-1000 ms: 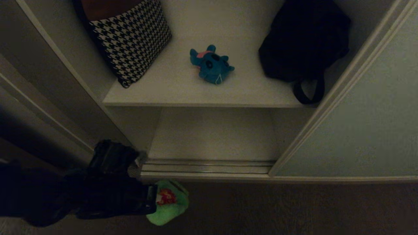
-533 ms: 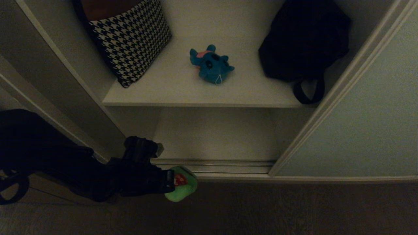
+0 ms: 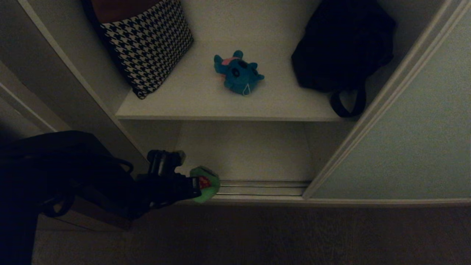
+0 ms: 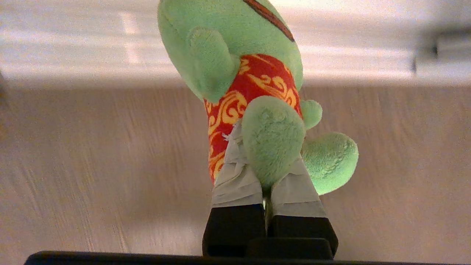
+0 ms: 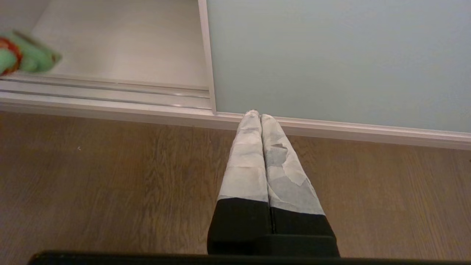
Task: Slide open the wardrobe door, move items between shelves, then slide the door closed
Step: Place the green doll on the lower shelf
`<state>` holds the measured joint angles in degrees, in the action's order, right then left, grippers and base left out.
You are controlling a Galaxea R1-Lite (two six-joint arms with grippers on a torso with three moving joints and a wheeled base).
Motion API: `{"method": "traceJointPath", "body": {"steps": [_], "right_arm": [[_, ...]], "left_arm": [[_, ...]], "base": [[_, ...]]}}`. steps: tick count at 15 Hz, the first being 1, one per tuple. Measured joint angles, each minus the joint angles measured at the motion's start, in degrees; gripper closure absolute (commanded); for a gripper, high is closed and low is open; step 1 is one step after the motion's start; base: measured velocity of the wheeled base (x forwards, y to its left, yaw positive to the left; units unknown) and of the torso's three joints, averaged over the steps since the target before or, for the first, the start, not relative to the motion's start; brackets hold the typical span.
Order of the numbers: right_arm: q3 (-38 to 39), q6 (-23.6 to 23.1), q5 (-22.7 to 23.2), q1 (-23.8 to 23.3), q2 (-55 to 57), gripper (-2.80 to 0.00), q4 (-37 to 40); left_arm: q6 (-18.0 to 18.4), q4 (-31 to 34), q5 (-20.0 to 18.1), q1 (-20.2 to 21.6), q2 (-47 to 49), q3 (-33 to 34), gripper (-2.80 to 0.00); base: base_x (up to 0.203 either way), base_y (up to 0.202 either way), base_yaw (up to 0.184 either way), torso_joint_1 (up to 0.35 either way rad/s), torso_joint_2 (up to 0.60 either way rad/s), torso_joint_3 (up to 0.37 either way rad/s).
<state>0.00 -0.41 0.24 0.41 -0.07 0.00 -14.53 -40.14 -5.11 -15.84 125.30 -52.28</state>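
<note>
L gripper [image 3: 197, 186]: low at the wardrobe's front-left, over the bottom track [image 3: 263, 187]; fingers pinched shut on a green plush toy [image 3: 205, 179].
Green plush, head view: only a small green lump w/ a red patch, sticking out past the dark arm, at the edge of the lower shelf [image 3: 243, 151].
Green plush, L wrist view: much more detail. Red cloth w/ yellow swirls round the body, stubby green limbs, brown stripe on the head; taped fingers [image 4: 235, 176] clamp it by a lower limb. Toy [image 4: 239, 73] hangs clear over wood-grain floor, pale track band beyond.
R gripper [image 5: 259, 117]: not in head view; R wrist view only. Taped fingers pressed together, nothing between them, pointing at the base of the door over the wood floor [image 5: 110, 176].
Sliding wardrobe door [image 3: 412, 140]: pushed to the right, compartment open. Pale grey-green, slim light frame. R wrist view shows its bottom rail [image 5: 368, 129] close up, plus the green toy [image 5: 25, 57] blurred at the frame edge.
Teal-blue plush toy [image 3: 238, 73]: mid upper shelf [image 3: 228, 106], lying free, pink on its back, small white loop toward the front. Head view only.
Houndstooth cushion [image 3: 147, 44]: leaning at the shelf's left. Head view only.
Black bag [image 3: 342, 48]: right side of same shelf, strap looping over the front edge. Head view only.
</note>
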Motion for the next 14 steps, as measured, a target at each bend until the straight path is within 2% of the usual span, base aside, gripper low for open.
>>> {"method": "traceJointPath", "body": {"steps": [6, 9, 14], "right_arm": [[0.0, 0.0, 0.0, 0.0, 0.0, 0.00, 0.0], [0.0, 0.0, 0.0, 0.0, 0.0, 0.00, 0.0], [0.0, 0.0, 0.0, 0.0, 0.0, 0.00, 0.0]], "left_arm": [[4.6, -13.7, 1.0, 2.0, 9.5, -7.5, 0.00], [7.7, -22.5, 1.2, 3.7, 14.5, -11.5, 0.00], [11.5, -28.5, 1.1, 6.5, 22.6, -20.4, 0.00]], "base": [[0.000, 0.000, 0.000, 0.000, 0.00, 0.000], [0.000, 0.000, 0.000, 0.000, 0.00, 0.000], [0.000, 0.000, 0.000, 0.000, 0.00, 0.000]]}}
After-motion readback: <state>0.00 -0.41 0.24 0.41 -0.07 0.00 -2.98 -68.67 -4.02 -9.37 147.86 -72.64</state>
